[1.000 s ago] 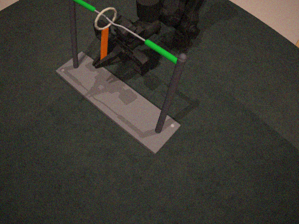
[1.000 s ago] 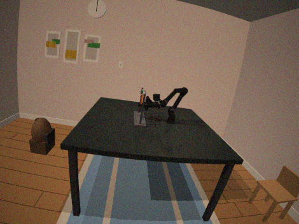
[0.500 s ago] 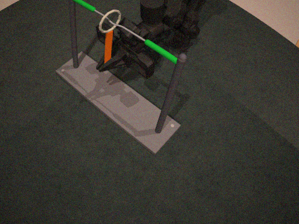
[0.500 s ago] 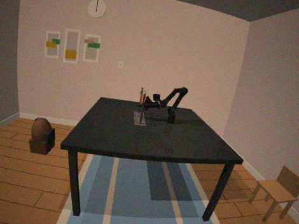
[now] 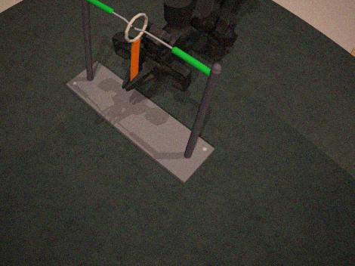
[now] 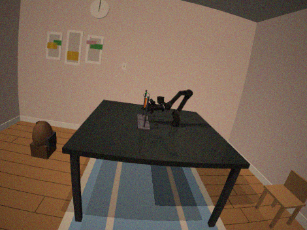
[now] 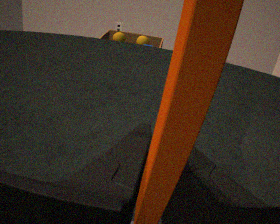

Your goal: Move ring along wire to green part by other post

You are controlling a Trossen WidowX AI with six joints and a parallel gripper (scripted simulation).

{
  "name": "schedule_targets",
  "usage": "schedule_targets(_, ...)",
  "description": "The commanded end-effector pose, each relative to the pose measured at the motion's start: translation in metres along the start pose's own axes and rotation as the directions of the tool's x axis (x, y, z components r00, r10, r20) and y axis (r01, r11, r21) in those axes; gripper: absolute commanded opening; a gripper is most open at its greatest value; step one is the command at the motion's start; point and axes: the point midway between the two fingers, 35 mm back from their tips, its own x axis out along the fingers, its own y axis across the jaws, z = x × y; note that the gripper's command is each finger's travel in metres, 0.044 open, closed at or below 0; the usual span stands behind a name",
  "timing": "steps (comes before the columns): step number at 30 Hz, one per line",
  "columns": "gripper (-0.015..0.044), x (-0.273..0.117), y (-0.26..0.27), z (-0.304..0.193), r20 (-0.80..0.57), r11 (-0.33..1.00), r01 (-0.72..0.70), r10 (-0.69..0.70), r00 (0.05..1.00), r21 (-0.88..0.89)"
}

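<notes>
The pale ring is around the grey wire, between the left green part and the right green part, nearer the left one. The wire passes through the ring's opening; whether they touch is too small to tell. The orange handle hangs down from the ring, nearly upright in the top view and slanted in the wrist view. My gripper is shut on the handle's lower end, well below the wire. The dark fingertips are hard to make out in the wrist view.
The left post and right post stand on a grey base plate. The arm reaches in from behind the wire in the top view. A box with yellow balls shows beyond the table edge in the wrist view.
</notes>
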Motion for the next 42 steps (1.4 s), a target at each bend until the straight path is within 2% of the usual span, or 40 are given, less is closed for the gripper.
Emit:
schedule_targets(1, -0.015, 0.0, 0.005, -0.001, -0.005, 0.999, -0.045, 0.045, 0.999, -0.008)
schedule_targets(10, -0.015, -0.001, 0.012, -0.001, -0.007, 0.997, -0.075, 0.075, 0.997, -0.026)
schedule_targets(42, -0.015, 0.0, 0.041, -0.002, -0.007, 0.999, 0.042, -0.042, 0.999, -0.024)
